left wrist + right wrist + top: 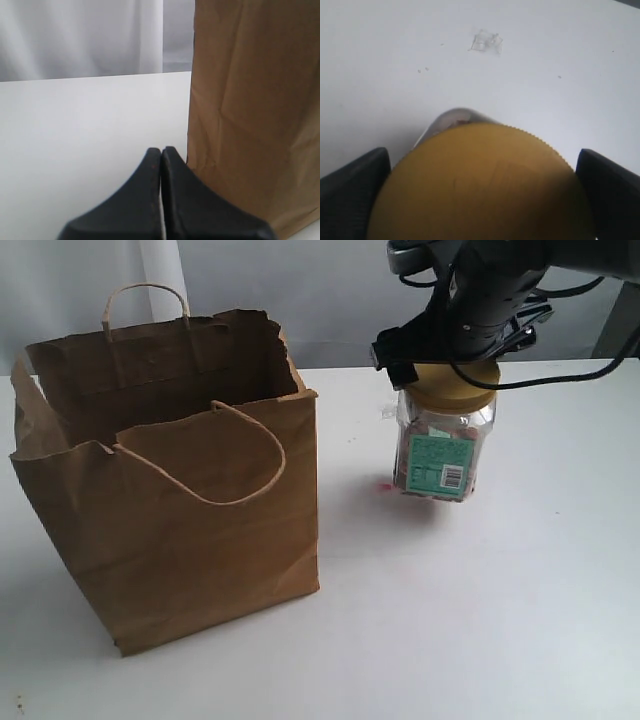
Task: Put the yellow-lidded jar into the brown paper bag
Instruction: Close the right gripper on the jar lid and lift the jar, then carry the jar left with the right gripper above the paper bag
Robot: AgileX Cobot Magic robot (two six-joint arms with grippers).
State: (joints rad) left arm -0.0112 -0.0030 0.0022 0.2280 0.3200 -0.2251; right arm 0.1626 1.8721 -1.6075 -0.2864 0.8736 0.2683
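The yellow-lidded jar (445, 445) is right of the brown paper bag (200, 520), with its green barcode label facing the exterior view. My right gripper (445, 370) comes down from above and is shut on the mustard lid (480, 185), one dark finger on each side of its rim. Whether the jar's base rests on the table or hangs just above it, I cannot tell. The bag stands upright with its mouth open and only the back loop handle up. My left gripper (161, 150) is shut and empty, low beside the bag's wall (250, 100). It is out of the exterior view.
A white table (480, 620) carries everything. A small clear scrap (487, 41) lies on it just beyond the jar, and a small red mark (383, 486) sits near the jar's base. Pale curtains hang behind the table.
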